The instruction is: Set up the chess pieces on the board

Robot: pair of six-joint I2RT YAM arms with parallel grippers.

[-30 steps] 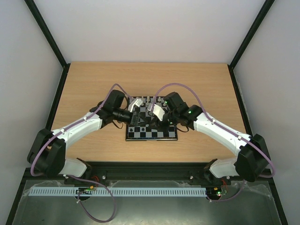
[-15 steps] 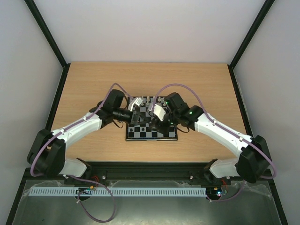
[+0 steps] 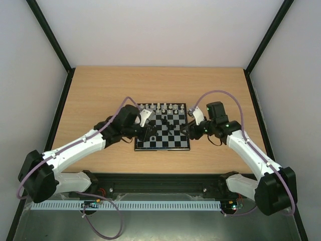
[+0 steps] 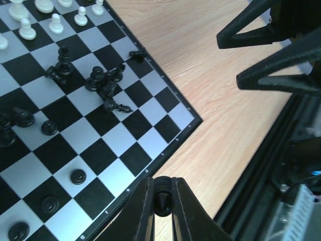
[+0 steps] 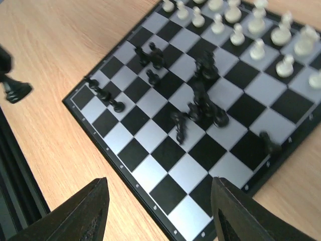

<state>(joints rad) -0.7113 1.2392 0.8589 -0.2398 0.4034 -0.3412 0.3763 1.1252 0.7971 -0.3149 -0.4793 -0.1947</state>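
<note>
Holding black pawn: left tool clamped, at board's near edge; right tool apart, empty; hazard: descent could scatter toppled black pieces mid-board

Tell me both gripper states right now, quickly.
The left gripper is closed on a black chess piece.
The right gripper is open, holding nothing.

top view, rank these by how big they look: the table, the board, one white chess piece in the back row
Largest to smallest:
1. table
2. board
3. white chess piece
No close calls.
</note>
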